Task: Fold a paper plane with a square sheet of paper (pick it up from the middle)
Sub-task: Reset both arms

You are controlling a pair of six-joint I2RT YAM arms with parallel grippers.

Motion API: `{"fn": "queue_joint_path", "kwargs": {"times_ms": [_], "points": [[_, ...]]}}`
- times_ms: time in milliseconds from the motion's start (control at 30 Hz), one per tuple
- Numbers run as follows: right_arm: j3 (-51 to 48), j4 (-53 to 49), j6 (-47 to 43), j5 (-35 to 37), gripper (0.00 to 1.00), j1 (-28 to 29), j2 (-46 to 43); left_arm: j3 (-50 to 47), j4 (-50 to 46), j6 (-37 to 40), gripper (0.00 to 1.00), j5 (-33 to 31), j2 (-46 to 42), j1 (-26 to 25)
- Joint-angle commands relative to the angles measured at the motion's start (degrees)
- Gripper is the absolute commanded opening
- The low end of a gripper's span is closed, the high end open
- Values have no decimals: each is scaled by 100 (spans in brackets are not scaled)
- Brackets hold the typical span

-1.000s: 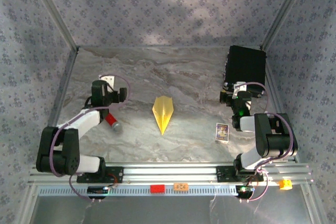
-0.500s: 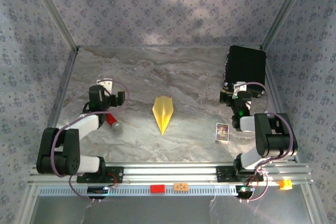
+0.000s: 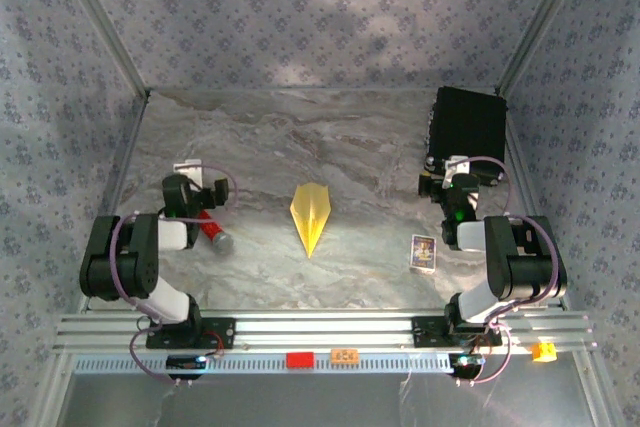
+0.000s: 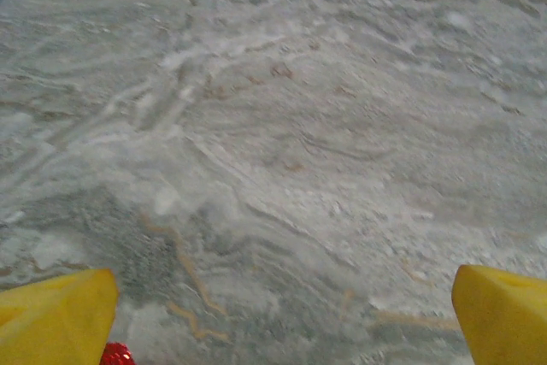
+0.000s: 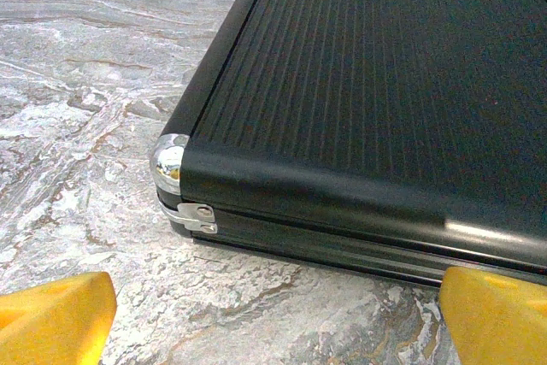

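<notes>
The slim pointed yellow paper plane lies on the worktop, well apart from left jaws and right jaws. Both gape empty.

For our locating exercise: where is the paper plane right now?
In the top view the paper plane lies in the middle of the table, red-handled tool on its left, small printed card on its right.

Grey marbled table, yellow paper plane lies flat mid-table, black ribbed case at far right, printed card near right, red-handled tool at left.
</notes>
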Motion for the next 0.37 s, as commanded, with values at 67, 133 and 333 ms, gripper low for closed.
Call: {"fn": "queue_joint_path", "kwargs": {"times_ms": [67,133,333], "points": [[63,-35,102,58,99,-29,3,131,156,-150,100,-357,-31,-61],[76,-44,102,54,99,-34,7,116,208,-122,100,-369,-22,-77],[68,-44,95,63,99,-26,6,126,187,-111,100,-346,-33,-99]]}}
